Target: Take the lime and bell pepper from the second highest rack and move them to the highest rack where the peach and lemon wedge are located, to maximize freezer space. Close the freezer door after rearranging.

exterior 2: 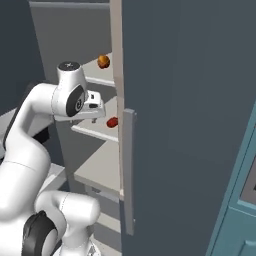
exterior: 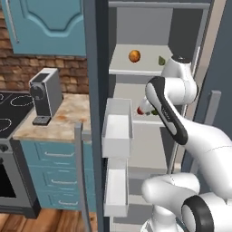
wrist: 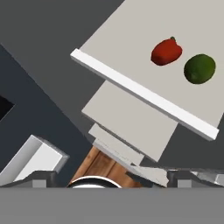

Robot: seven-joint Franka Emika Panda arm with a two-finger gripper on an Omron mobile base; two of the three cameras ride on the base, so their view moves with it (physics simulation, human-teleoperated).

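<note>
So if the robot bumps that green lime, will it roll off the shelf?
Probably it would roll: the lime looks round and smooth, sitting loose on the flat second highest rack. It may slip between the fingers too. The shelf's raised front edge might stop it.

Red bell pepper [wrist: 166, 51]; dark green lime [wrist: 199, 69]; orange peach [exterior: 134, 56].

Flat, even rendered light, moderately bright, with no harsh glare. The freezer's inside walls sit in dull grey shade while the shelves look pale. Edges appear slightly soft and blocky; no lens distortion shows.
</note>
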